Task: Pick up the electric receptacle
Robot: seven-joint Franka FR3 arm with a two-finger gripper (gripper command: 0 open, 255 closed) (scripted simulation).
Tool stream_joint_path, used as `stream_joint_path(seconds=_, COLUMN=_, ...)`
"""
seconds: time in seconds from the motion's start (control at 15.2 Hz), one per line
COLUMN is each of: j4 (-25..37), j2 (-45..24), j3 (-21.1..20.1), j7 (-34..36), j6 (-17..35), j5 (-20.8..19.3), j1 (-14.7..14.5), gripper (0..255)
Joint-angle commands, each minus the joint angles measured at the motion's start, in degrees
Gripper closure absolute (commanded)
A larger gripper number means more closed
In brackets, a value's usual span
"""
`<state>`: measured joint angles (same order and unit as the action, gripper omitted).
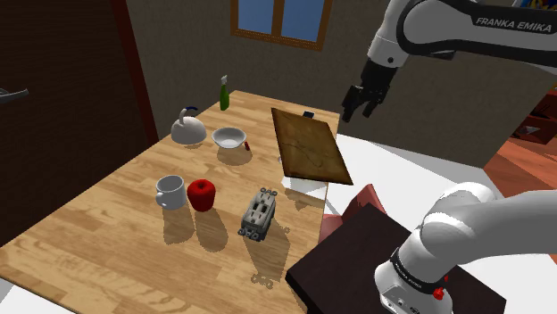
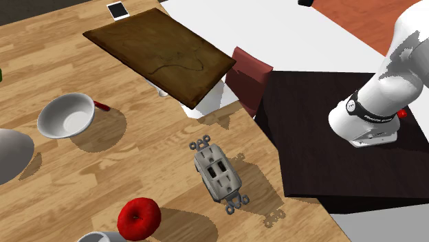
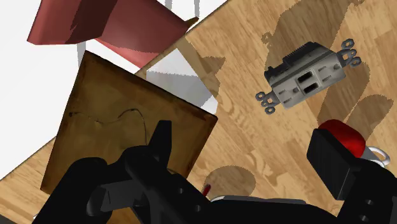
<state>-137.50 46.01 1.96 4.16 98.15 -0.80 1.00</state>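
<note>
- The dark box stand (image 1: pixel 348 259) sat nearest in the shoulder view, just off the near end of the brown board (image 1: pixel 308 144).
- A pale wooden table (image 1: pixel 107 232) ran from there to the back wall. The board overhung the table's edge on the stand's side.
- A red apple (image 1: pixel 203 194) and a white mug (image 1: pixel 170 189) stood out from the board's near end. A white bowl (image 1: pixel 229 137) and a grey kettle (image 1: pixel 188 128) were beside its middle, and a green bottle (image 1: pixel 224 95) was near its far end.
- Behind the board's far end was a drab wall with a blue-paned window (image 1: pixel 281 18).
- The electric receptacle (image 1: pixel 259 214) was a grey-white duplex outlet with two socket faces and metal mounting ears at each end.
- It lay face up on the wood just past the board's near corner, between the apple and the table's edge.
- The gripper (image 1: pixel 357 111) hung high in the air by the board's far end — its fingers apart, holding nothing.
- The whole length of the board lay between it and the receptacle, so the two were well apart.
- In the wrist view the receptacle (image 3: pixel 306 75) lay beyond the board's corner (image 3: pixel 121 133), clear of both fingers (image 3: pixel 331 159).
</note>
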Motion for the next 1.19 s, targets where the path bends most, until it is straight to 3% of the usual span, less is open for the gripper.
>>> stream_joint_path(seconds=0.0, j4=0.0, j2=0.0, j3=0.0, j7=0.0, j6=0.0, j5=0.0, j1=0.0, gripper=0)
stream_joint_path(seconds=0.59, j4=-11.62, j2=-0.69, j3=-11.85, j7=19.58, j6=11.46, j5=6.78, j1=-0.06, gripper=0)
stream_joint_path(seconds=1.12, j4=-15.11, j2=-10.37, j3=-23.72, j7=37.61, j6=24.1, j5=12.3, j1=-0.01, gripper=0)
